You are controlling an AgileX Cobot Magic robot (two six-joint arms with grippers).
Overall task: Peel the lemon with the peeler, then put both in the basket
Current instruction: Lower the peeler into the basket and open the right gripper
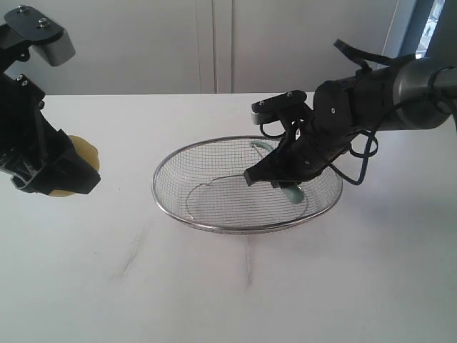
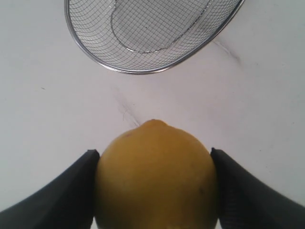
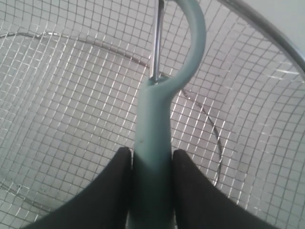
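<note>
Gripping the lemon point(image 1: 85, 153) at frame left, the left hand point(image 1: 75, 173) hovers above the desk point(image 1: 214, 293); at centre-right, the right hand point(image 1: 275, 179) clasps the peeler point(image 1: 293, 193) low inside the basket point(image 1: 214, 227). Best lowered flat onto mesh before letting go.

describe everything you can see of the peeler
The peeler has a thick pale teal-green handle, plastic by its look, curving into a looped head with a thin metal blade. The right end effector is shut on the handle, holding it low inside the wire basket; whether it touches the mesh is unclear.
</note>
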